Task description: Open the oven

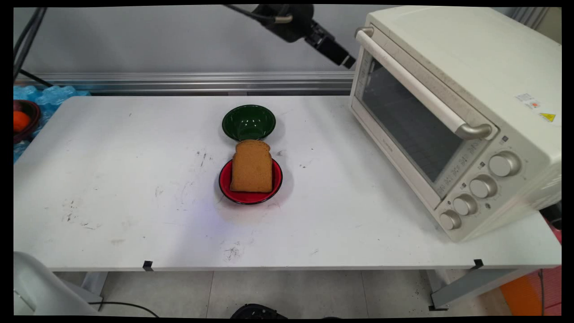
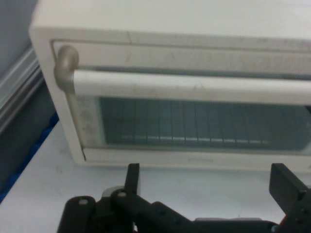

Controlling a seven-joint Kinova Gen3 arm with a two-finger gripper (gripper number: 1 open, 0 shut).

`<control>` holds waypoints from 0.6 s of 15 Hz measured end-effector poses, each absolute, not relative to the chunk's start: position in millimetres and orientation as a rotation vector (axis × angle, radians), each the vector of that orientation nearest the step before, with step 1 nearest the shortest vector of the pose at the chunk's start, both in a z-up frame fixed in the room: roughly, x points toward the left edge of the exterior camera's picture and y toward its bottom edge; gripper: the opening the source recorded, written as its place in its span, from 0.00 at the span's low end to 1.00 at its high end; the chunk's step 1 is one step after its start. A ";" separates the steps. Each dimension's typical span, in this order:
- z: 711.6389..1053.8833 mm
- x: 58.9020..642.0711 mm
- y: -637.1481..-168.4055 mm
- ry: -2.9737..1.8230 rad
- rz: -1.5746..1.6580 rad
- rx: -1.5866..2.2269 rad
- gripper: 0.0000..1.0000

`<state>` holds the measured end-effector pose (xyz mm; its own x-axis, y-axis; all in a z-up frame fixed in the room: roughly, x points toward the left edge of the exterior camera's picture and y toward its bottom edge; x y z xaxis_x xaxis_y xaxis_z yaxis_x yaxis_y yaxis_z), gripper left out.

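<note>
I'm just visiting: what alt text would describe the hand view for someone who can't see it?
A cream toaster oven fills the view, its glass door shut beneath a long handle. The robot's black gripper rises from the bottom edge, jaws open, above the white table.

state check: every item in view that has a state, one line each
gripper: open, raised in front of the oven, holding nothing
toaster oven: door shut
oven handle: untouched, nearest thing to the gripper
bread slice: lying on the red plate
red plate: on the table, holding the bread
green bowl: upright, empty, just behind the red plate
</note>
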<state>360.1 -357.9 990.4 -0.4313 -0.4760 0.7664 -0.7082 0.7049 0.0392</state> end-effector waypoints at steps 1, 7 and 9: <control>993.2 355.1 -361.6 -2.106 0.374 0.901 1.00; 1006.5 328.5 -381.0 -2.086 0.391 0.889 1.00; 1008.5 321.1 -387.3 -2.084 0.399 0.883 1.00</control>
